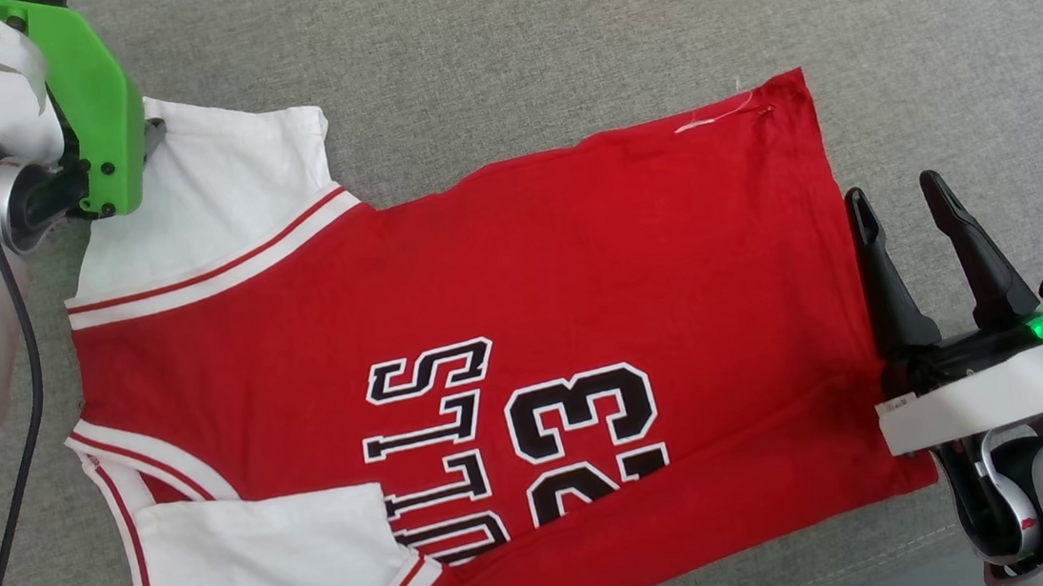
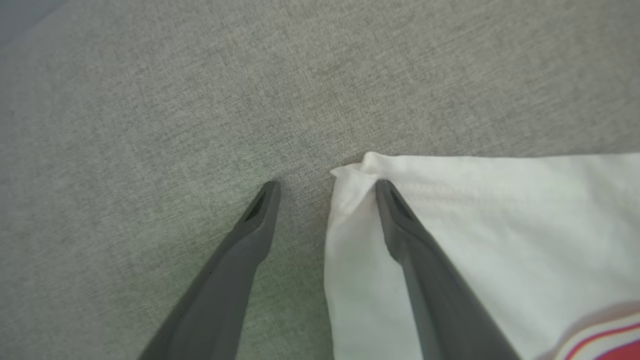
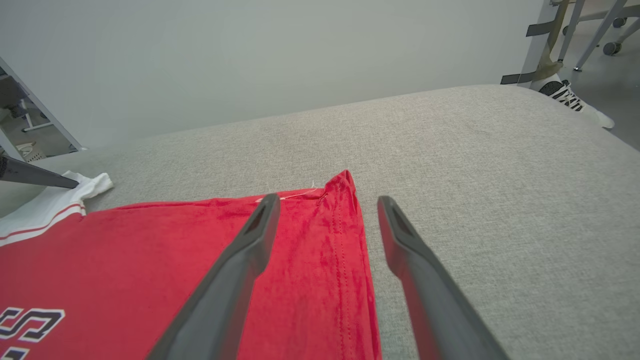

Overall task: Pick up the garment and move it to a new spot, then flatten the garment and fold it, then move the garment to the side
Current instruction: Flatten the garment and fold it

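Garment [image 1: 519, 264] flat on grey fabric surface [image 1: 553, 22]

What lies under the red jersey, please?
The jersey lies spread on a grey fabric surface, which shows around its edges. The part directly beneath is covered, so anything there cannot be seen. The cloth looks flat, without bumps.
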Available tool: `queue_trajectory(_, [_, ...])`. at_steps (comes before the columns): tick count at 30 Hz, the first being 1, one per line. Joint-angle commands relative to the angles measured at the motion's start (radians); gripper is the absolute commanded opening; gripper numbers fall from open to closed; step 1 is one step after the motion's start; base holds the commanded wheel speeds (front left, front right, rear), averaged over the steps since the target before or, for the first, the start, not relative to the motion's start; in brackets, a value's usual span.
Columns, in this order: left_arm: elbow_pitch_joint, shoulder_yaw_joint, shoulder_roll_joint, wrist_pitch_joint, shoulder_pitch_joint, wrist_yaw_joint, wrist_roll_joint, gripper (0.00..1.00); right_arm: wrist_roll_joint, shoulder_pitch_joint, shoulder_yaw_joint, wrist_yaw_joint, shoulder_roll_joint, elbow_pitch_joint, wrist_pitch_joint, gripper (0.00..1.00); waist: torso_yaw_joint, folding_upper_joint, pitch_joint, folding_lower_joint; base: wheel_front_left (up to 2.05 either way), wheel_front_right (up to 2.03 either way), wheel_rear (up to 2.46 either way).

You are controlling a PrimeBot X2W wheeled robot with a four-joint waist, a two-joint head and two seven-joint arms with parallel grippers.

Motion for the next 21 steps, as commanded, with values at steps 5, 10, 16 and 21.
queue_trajectory(5, [0.066, -0.010, -0.017, 0.034, 0.025, -0.002, -0.025, 0.00, -0.007, -0.019, 0.005, -0.001, 0.007, -0.021, -0.002, 1.00, 0.001, -0.0001, 0.005, -0.0001, 0.00, 0.00, 0.00])
queue_trajectory(10, [0.072, 0.007, -0.034, -0.013, 0.025, 0.004, -0.047, 0.00, -0.010, -0.017, 0.002, -0.001, 0.005, -0.024, 0.003, 1.00, 0.012, -0.0001, -0.006, -0.0001, 0.00, 0.00, 0.00])
queue_trajectory(16, [0.078, 0.052, -0.068, -0.112, 0.046, 0.015, -0.092, 0.00, -0.019, 0.003, -0.011, -0.001, -0.013, -0.011, 0.031, 1.00, 0.039, -0.0001, -0.076, -0.0001, 0.00, 0.00, 0.00])
queue_trajectory(21, [0.043, 0.065, -0.094, -0.171, 0.102, 0.009, -0.128, 0.00, -0.040, 0.027, -0.042, -0.001, -0.049, -0.002, 0.105, 1.00, 0.081, -0.0001, -0.154, -0.0001, 0.00, 0.00, 0.00])
